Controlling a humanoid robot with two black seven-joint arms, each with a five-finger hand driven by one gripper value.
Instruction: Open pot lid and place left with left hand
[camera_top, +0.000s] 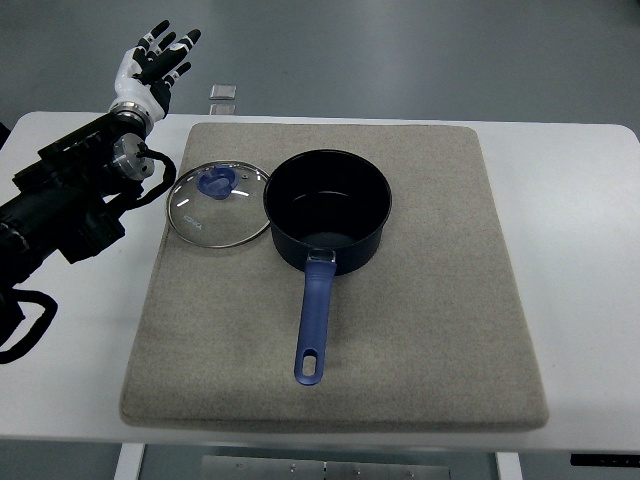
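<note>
Glass lid (220, 205) lay flat on the mat (430, 300), touching the uncovered saucepan (328, 212) at frame left; left hand (152, 62), fingers spread and empty, hovered at upper left.

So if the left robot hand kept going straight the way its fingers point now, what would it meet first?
Nothing, as far as this view shows. The left robot hand points up and away past the table's far edge, toward bare floor; the lid and pot lie behind it. Depth is unclear.

One steep overhead view from the robot's side.
</note>
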